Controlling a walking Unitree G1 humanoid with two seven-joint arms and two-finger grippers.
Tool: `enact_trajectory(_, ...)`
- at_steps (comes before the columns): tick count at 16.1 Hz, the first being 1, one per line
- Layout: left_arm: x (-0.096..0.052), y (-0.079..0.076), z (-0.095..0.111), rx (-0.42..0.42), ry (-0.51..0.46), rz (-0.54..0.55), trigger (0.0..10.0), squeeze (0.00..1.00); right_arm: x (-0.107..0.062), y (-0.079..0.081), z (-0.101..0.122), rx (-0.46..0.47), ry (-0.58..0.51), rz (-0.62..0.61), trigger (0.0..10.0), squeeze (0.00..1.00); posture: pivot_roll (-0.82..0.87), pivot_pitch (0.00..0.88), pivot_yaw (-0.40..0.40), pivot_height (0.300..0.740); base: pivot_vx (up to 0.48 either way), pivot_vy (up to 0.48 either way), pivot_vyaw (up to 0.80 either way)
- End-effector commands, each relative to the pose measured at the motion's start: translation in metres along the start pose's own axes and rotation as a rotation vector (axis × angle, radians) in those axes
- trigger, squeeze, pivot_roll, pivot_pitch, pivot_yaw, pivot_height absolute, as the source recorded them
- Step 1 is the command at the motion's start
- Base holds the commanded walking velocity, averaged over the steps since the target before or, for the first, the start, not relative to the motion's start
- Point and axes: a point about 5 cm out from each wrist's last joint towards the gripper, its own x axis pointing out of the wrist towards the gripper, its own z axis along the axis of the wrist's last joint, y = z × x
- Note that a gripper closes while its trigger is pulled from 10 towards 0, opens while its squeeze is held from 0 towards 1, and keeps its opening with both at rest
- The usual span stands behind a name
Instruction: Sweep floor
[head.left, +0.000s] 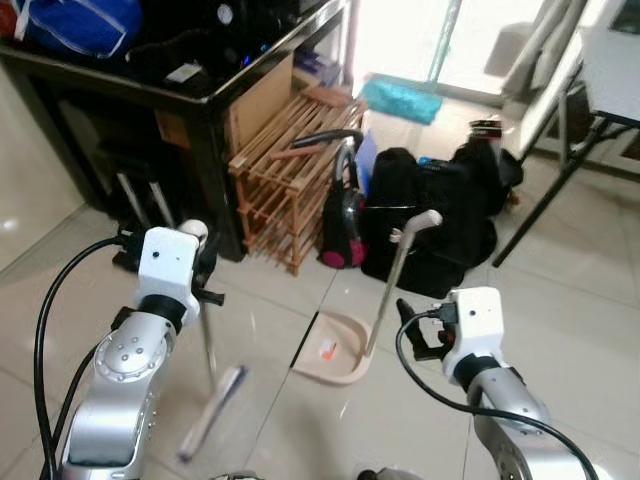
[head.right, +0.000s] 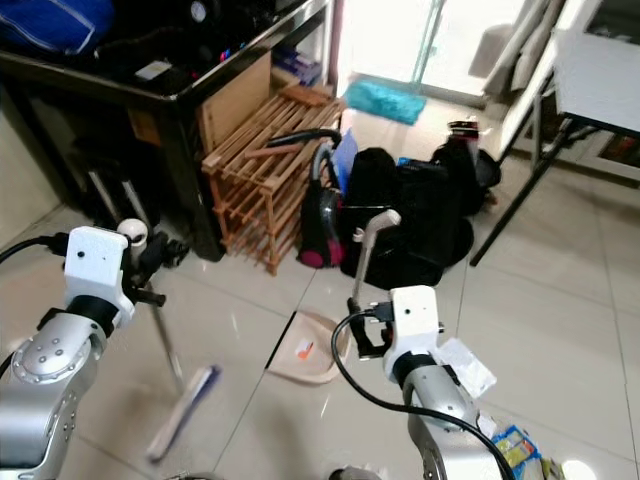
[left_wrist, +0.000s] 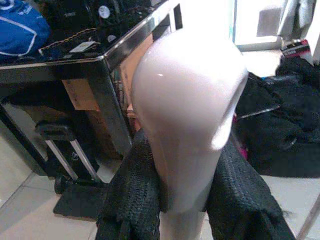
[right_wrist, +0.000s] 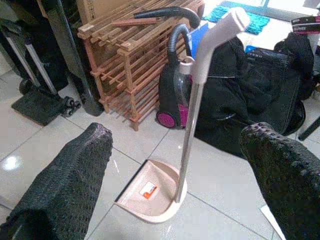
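Gripping the broom (head.left: 206, 400) by its pale handle top (left_wrist: 187, 115), my left gripper (left_wrist: 192, 200) has both fingers (left_wrist: 132, 200) pressed against it; bristle head on the tiles, blurred. My right gripper (right_wrist: 175, 165) is spread wide, holding nothing, near the upright dustpan (right_wrist: 155, 192) that stands before the wooden rack (head.left: 280, 190).

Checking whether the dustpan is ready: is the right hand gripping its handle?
No, the right hand is open, its fingers apart from the standing dustpan handle.
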Motion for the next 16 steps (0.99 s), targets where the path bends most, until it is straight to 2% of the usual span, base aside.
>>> enact_trajectory(1, -0.003, 0.003, 0.007, 0.028, -0.027, 0.007, 10.0, 0.00, 0.000, -0.001, 0.001, 0.010, -0.002, -0.017, 10.0, 0.00, 0.04, 0.099, -0.017, 0.740, 0.277, 0.000, 0.00)
enact_trajectory(13, 0.004, -0.004, 0.004, 0.039, -0.026, -0.045, 10.0, 0.00, -0.005, -0.007, -0.014, 0.042, 0.026, -0.112, 10.0, 0.00, 0.03, 0.084, 0.009, 0.740, 0.331, 0.000, 0.00)
enact_trajectory(16, 0.006, -0.008, 0.002, 0.009, -0.027, -0.058, 10.0, 0.00, -0.005, -0.008, -0.015, 0.054, 0.020, -0.136, 10.0, 0.00, 0.03, 0.079, 0.014, 0.740, 0.325, 0.000, 0.00)
